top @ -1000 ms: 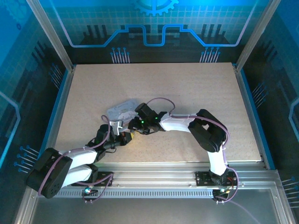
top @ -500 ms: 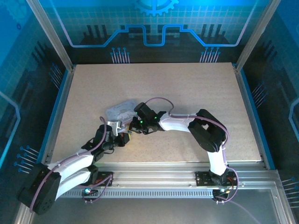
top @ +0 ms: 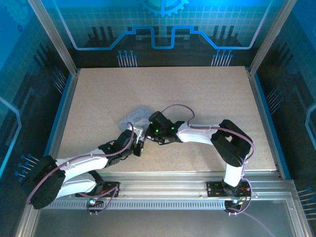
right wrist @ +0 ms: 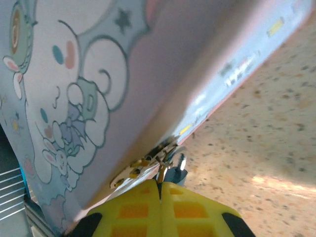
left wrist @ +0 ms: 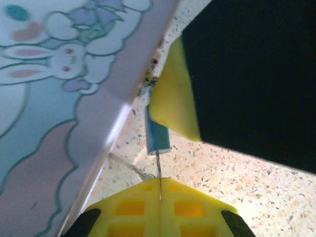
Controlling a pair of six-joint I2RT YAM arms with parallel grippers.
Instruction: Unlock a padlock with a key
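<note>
padlock [left wrist: 157,132]: small blue block, parked right at the edge latch [right wrist: 148,160] of the tin [left wrist: 54,148]
key [left wrist: 158,169]: thin sliver, run straight up into the padlock's underside
left gripper [left wrist: 159,181]: clamped tight on the key
right gripper [right wrist: 160,185]: pinched closed by the latch; what's nipped can't be told
done so far: key looks lined up, probably seated
left to do: the turn, since no popped shackle is seen yet

Open table [top: 207,94] far, left and right of the tin [top: 134,117]. Tight squeeze along its near edge, with the left gripper [left wrist: 159,183] and right gripper [right wrist: 160,185] crowding the padlock [left wrist: 157,136], arms barring the near approach.
</note>
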